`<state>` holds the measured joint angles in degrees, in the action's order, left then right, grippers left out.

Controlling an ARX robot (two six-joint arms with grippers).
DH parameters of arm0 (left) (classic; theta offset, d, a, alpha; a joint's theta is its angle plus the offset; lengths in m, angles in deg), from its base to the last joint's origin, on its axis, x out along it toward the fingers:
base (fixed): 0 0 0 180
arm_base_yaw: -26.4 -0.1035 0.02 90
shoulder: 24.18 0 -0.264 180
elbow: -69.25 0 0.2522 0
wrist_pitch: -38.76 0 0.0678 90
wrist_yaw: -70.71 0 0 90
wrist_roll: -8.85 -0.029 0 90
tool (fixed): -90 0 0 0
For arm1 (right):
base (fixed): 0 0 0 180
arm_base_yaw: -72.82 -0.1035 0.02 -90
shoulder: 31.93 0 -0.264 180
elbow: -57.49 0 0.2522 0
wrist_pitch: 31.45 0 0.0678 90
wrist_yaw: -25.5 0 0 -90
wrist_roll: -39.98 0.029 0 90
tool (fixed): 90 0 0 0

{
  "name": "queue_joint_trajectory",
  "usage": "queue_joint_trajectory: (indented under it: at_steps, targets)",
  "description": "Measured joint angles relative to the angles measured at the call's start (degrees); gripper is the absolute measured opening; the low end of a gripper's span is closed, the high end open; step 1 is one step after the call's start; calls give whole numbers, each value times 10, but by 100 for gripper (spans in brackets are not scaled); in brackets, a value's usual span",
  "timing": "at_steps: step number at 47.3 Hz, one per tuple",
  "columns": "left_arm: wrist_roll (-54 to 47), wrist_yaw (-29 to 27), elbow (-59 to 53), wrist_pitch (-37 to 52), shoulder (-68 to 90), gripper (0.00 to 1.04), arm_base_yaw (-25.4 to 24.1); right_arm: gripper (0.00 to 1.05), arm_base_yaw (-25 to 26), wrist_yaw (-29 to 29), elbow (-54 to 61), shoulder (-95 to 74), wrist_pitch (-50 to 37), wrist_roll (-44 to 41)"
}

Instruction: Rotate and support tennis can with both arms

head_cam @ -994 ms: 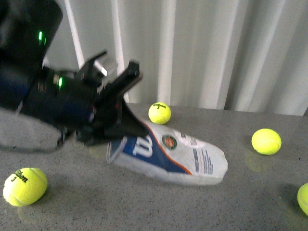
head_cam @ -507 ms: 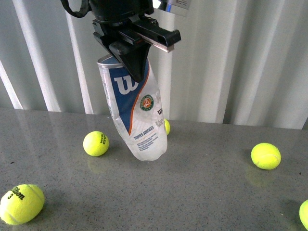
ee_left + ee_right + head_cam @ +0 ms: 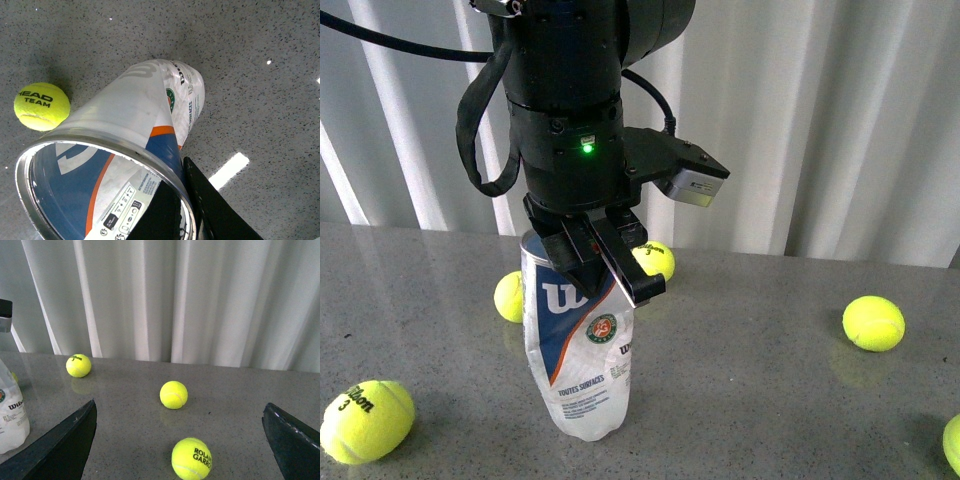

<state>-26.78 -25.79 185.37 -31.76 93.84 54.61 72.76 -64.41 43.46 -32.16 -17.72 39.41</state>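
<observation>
The left gripper [image 3: 610, 265] is clenched on the open rim of the tennis can [image 3: 578, 350]. In the left wrist view one black finger [image 3: 162, 212] sits inside the metal ring and the other lies against the outside of the wall. The can hangs from this grip nearly upright, its lower end slanted a little toward the robot's right, and its closed base meets the grey table [image 3: 770, 400].

Two balls lie close behind the can. One [image 3: 508, 296] is half hidden by its left side, and another [image 3: 652, 260] is tucked behind the fingers. A Wilson ball [image 3: 368, 420] sits near the table's front left, well apart from the can. The table to the can's right is open as far as a ball [image 3: 873, 322], and a further ball [image 3: 952, 440] is cut off by the picture's edge.

The right gripper [image 3: 177, 427] is released, its fingers spread wide, and it touches nothing. Three balls lie on the table ahead of it, the nearest being the Roland Garros ball [image 3: 191, 458]. The can shows in that view only as a sliver at the border.

The bulky left arm [image 3: 570, 110] blocks the can's mouth in the front view. White curtain [image 3: 820, 120] closes off the far edge of the table.
</observation>
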Motion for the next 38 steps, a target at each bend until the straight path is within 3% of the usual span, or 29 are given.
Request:
queue_joint_trajectory:
  at_steps: [4, 23, 32, 38]
  targets:
    - [6, 6, -7, 6, -4, 4, -1, 98, 0, 0, 0, 0, 0, 0]
    - [89, 90, 6, -3, -39, 74, -1, 98, 0, 0, 0, 0, 0, 0]
    - [144, 133, 5, 21, -101, 99, -8, 98, 0, 0, 0, 0, 0, 0]
    - [219, 159, -36, 76, -161, 98, -22, 98, 0, 0, 0, 0, 0, 0]
